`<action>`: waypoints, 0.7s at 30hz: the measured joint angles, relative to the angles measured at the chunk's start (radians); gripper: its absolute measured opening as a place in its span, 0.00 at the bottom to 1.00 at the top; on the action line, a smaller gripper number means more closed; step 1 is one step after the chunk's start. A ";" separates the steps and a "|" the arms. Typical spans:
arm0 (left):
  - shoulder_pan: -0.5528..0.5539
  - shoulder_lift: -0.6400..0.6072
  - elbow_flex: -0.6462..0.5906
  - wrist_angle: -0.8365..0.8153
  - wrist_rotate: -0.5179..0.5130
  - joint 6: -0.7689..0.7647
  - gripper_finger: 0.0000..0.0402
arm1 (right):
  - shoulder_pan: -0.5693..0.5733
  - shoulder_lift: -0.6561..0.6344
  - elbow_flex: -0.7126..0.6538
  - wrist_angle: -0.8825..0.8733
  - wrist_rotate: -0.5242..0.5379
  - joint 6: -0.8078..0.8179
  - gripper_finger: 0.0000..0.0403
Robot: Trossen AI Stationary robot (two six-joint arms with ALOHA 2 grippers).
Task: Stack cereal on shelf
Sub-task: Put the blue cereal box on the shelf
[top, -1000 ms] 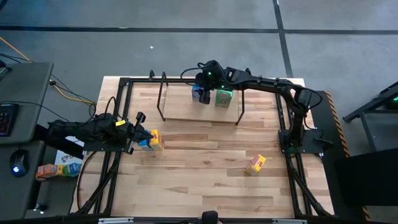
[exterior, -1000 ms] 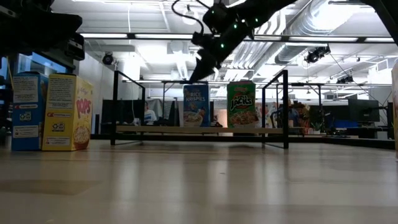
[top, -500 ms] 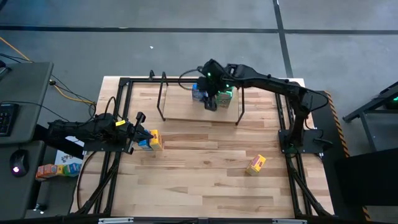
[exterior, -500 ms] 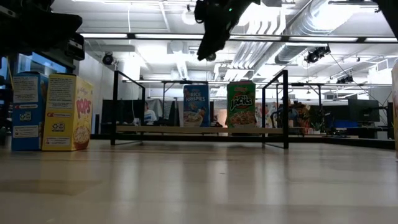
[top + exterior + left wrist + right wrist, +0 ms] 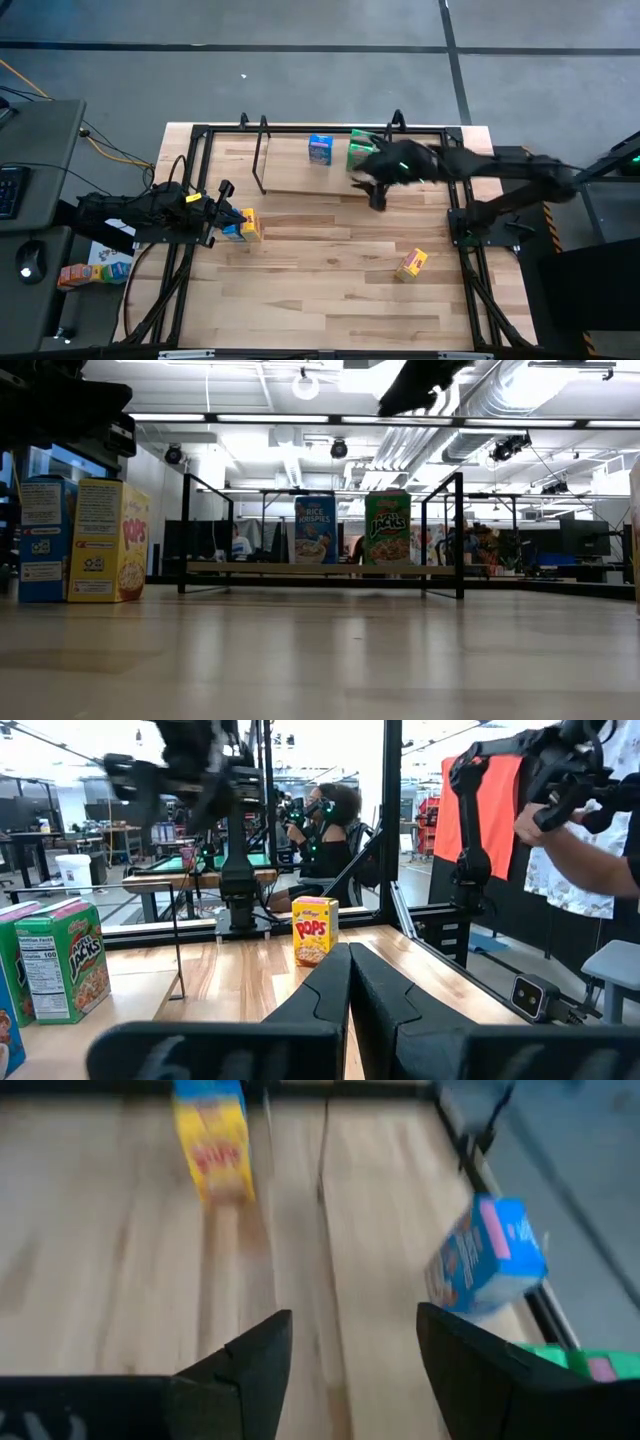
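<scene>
A blue cereal box and a green one stand upright side by side on the shelf's wooden board. My right gripper is open and hangs in the air over the shelf's near edge by its right end, touching nothing. My left gripper is shut and empty at the table's left. Beside it stand a yellow box and a blue box. Another yellow box stands on the table toward the near right.
The shelf's thin black uprights ring the board. A larger black frame edges the table. More boxes lie off the table at the left. Bare wood spreads across the table's near half. A person's arm shows beyond the table.
My right gripper has risen from just above the blue box on the shelf and swung toward the table's right and near edges. The blue and green boxes have stayed upright on the board. The left arm has kept still.
</scene>
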 joint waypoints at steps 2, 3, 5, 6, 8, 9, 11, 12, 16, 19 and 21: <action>0.000 0.000 0.000 0.000 0.000 0.000 0.00 | 0.054 -0.098 -0.142 0.173 0.041 0.021 0.51; 0.000 0.000 0.000 0.000 0.000 0.000 0.00 | 0.082 -0.142 -0.213 0.266 0.058 0.022 0.51; 0.000 0.000 0.000 0.001 0.000 0.000 0.00 | 0.133 -0.210 -0.346 0.470 0.088 0.012 0.51; 0.000 0.000 0.000 0.001 0.000 0.000 0.00 | 0.156 -0.237 -0.407 0.568 0.103 -0.001 0.51; 0.000 0.000 0.000 0.001 0.000 0.000 0.00 | 0.190 -0.274 -0.517 0.766 0.121 -0.037 0.51; 0.000 0.000 0.000 0.001 0.000 0.000 0.00 | 0.202 -0.282 -0.563 0.855 0.128 -0.052 0.51; 0.000 0.000 0.000 0.001 0.000 0.000 0.00 | 0.217 -0.287 -0.643 1.023 0.135 -0.089 0.51; 0.000 0.000 0.000 0.002 0.000 0.000 0.00 | 0.221 -0.287 -0.671 1.093 0.136 -0.102 0.51; 0.000 0.000 0.000 0.013 -0.001 0.000 0.00 | 0.222 -0.287 -0.729 1.212 0.137 -0.108 0.51; 0.000 0.000 0.000 0.043 -0.037 -0.006 0.00 | 0.221 -0.286 -0.731 1.210 0.138 -0.094 0.51; 0.000 0.000 0.000 0.056 -0.071 -0.028 0.03 | 0.221 -0.284 -0.731 1.206 0.137 -0.091 0.51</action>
